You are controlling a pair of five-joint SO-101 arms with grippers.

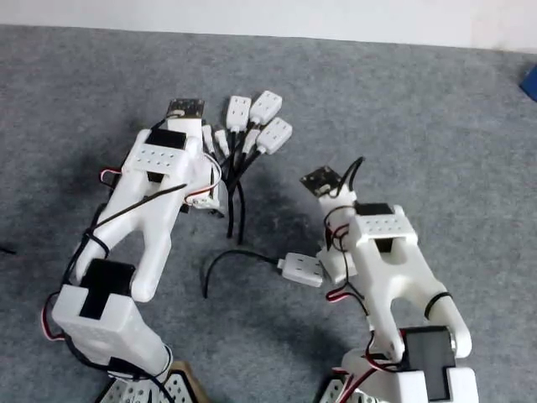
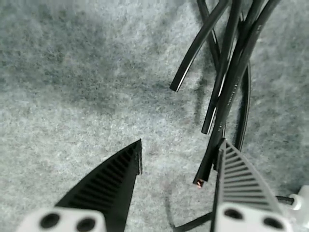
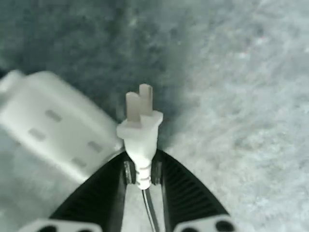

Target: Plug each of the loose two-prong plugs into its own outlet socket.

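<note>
Grey carpet (image 1: 419, 126) (pale strip (image 1: 252, 13) beyond), left end effector (image 2: 181, 145) released, right end effector (image 3: 143, 162) grasping two-prong plug (image 3: 140, 128).

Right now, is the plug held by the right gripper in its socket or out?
Out. The two-prong plug, clamped in the right gripper, shows both prongs bare beside the white outlet socket.

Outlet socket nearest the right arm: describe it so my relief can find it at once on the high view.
On the grey mat, look between the two white arms, close beside the right arm. The outlet socket lies there alone, a white block with a black cord curling away from it. The other sockets sit bunched together farther back.
</note>
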